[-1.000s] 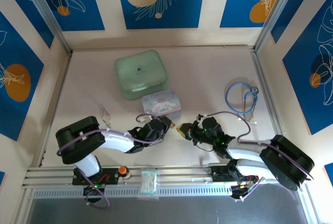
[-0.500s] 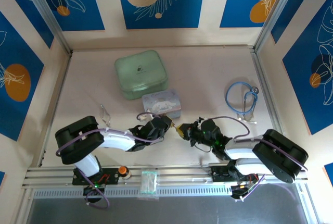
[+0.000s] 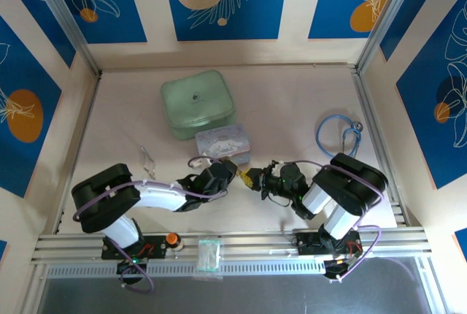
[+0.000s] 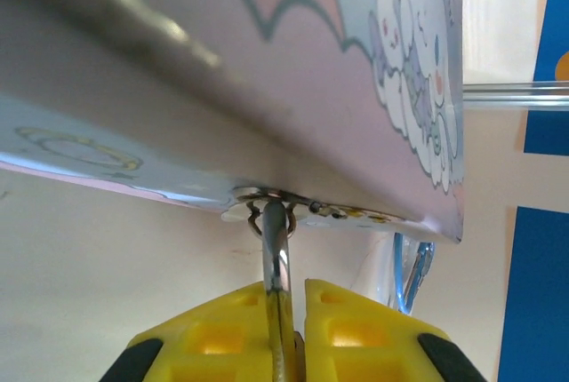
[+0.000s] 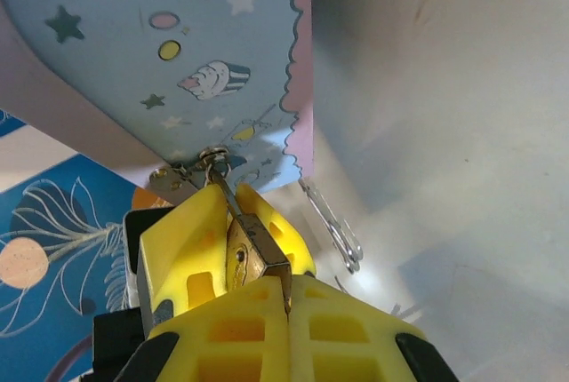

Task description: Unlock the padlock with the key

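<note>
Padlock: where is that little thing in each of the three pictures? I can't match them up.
Top external: the padlock is a tiny speck at the near corner of the pastel tin.
Left wrist: bottom centre, its silver shackle, its brass body pinched by the left end effector.
Right wrist: low, left of centre, its brass body.
Shared landmark: the pastel tin, whose latch the shackle hooks.

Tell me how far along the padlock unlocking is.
Done: both grippers are at the padlock, hanging from the hasp of the pastel tin. In hand: the left gripper pinches its brass body; the right gripper is shut against the brass body. Left: the shackle is not yet free of the hasp, and whether the key is seated cannot be told.
</note>
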